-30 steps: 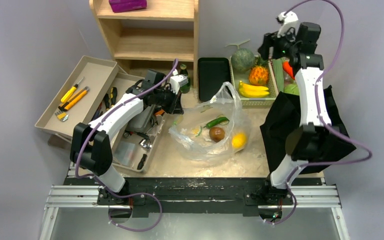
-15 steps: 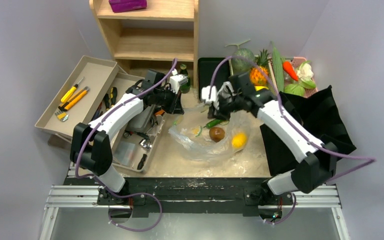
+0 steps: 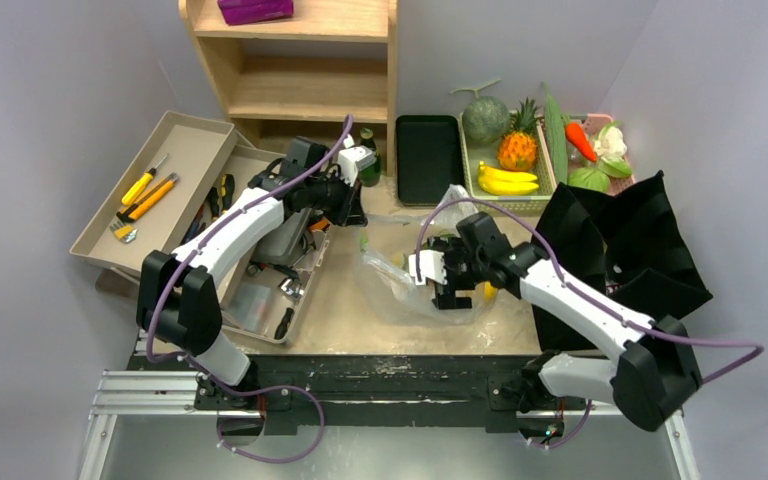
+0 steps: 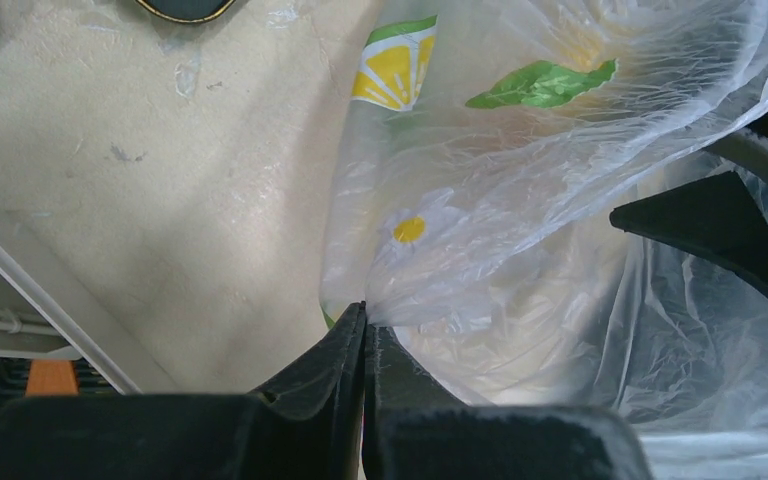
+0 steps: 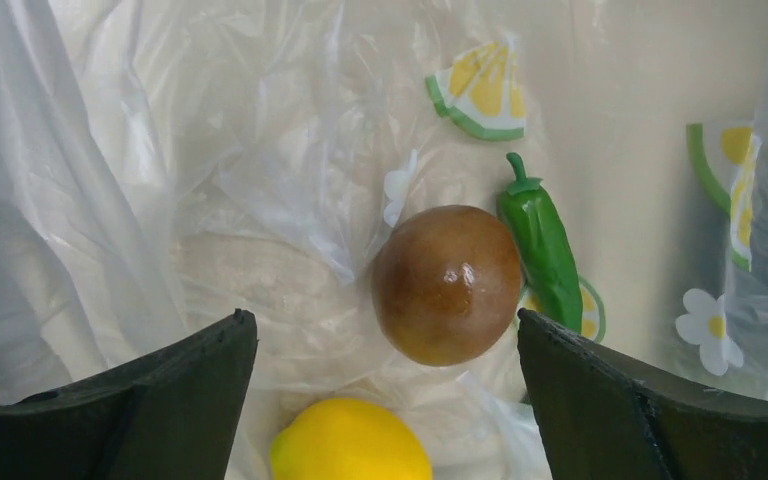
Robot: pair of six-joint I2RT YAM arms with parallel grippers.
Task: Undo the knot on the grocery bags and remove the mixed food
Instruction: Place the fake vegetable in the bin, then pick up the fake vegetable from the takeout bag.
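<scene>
My left fingers [image 4: 330, 370] are pressed fully together on a fold of the thin see-through plastic bag printed with lemons and daisies [image 4: 520, 180], holding its edge above the table [image 4: 110, 200]. My right fingers [image 5: 180, 390] are spread as wide as they go and hold nothing. Between them and just ahead lies a glossy brown round fruit [image 5: 448, 284]. A slim green pepper [image 5: 543, 245] touches it on one finger's side, and a yellow lemon [image 5: 350, 440] sits nearer my palm. If I close now, loose film beside either finger could get trapped with the fruit, or the smooth ball could squirt out. The left pinch is thin and may slip, which would collapse the bag's mouth.
</scene>
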